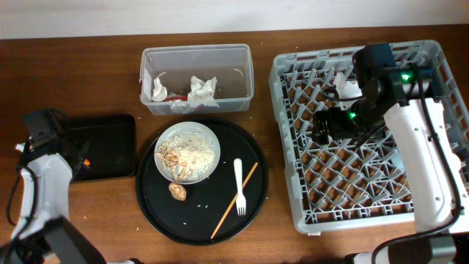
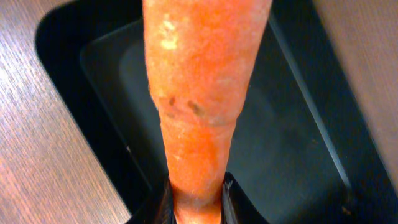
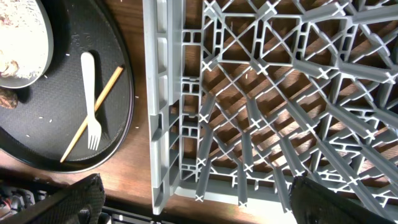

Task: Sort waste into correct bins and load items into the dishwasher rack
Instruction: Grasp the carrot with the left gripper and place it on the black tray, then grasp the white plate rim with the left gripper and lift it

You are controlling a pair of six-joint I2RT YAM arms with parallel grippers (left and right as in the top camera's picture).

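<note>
My left gripper [image 2: 198, 200] is shut on the narrow end of an orange carrot [image 2: 205, 93] and holds it over the shallow black tray [image 2: 298, 149]; the overhead view shows it at that tray's left edge [image 1: 82, 158]. My right gripper [image 3: 199, 208] is open and empty above the grey dishwasher rack [image 3: 168, 112], near its left side [image 1: 322, 126]. The white plate [image 1: 187, 152] holds rice and brown scraps. A white fork [image 1: 238, 187] and a chopstick [image 1: 234, 200] lie beside it. The clear tub [image 1: 196, 79] holds white tissues and a red wrapper.
The large round black tray [image 1: 201, 180] carries the plate, fork, chopstick and a loose brown scrap [image 1: 176, 191]. A white item [image 1: 344, 84] sits in the rack's back part, half hidden by my right arm. The pink bowl and blue cup are out of view.
</note>
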